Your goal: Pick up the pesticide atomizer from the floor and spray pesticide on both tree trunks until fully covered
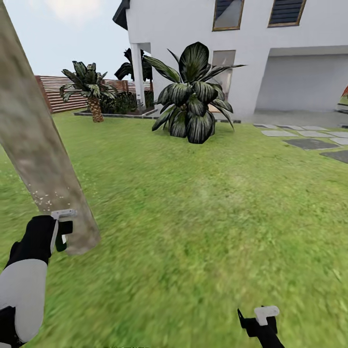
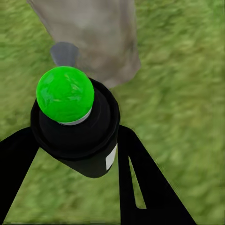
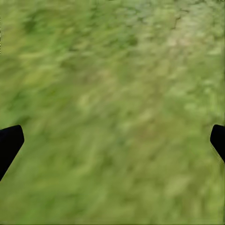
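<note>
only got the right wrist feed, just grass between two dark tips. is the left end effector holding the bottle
Observer: Yes. The left wrist view shows the left end effector shut on the pesticide atomizer, a dark bottle whose top renders bright green there.

Operator: is it anywhere near a tree

Observer: The head view puts the left end effector right beside the base of a thick pale tree trunk, which leans across that view's left side.

Operator: and where's my right arm

Observer: The right end effector sits low on the right of the head view, over open lawn, well apart from the trunk, fingers spread with nothing between them.
</note>
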Controlling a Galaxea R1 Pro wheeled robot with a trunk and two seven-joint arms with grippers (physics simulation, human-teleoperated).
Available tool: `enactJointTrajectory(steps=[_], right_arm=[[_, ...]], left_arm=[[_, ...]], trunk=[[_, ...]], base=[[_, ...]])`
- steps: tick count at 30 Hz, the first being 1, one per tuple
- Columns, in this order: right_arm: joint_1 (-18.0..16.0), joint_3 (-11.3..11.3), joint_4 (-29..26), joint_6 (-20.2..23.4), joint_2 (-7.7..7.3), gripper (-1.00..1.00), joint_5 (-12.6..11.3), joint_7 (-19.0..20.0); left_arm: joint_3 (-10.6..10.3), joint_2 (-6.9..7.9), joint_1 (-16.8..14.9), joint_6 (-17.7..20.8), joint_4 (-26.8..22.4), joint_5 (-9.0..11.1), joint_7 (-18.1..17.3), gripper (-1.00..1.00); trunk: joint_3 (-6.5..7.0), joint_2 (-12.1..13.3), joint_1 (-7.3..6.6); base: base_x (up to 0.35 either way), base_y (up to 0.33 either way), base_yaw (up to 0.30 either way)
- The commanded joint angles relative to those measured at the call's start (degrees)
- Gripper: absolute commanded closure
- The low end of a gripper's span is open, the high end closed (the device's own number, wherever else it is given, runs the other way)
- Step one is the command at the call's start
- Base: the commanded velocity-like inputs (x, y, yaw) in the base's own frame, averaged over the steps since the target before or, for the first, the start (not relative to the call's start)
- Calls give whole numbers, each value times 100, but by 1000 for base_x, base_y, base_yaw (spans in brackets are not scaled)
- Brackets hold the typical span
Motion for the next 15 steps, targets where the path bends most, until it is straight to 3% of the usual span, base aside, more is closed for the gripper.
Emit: enactJointTrajectory(steps=[1,7,15], right_arm=[[-2,-49,7,-18,-1,-100,46,10],[-2,-49,10,-18,-1,-100,46,10],[-2,-49,10,-18,-1,-100,46,8]], left_arm=[[24,22,-4,22,-7,-59,-69,100],[104,136,134,5,-8,-53,-138,100],[-65,-58,25,45,-95,-34,-118,100]], trunk=[[-5,-2,-1],[-5,-2,-1],[-5,-2,-1]], base=[[7,-272,266],[24,-272,276],[50,-70,277]])
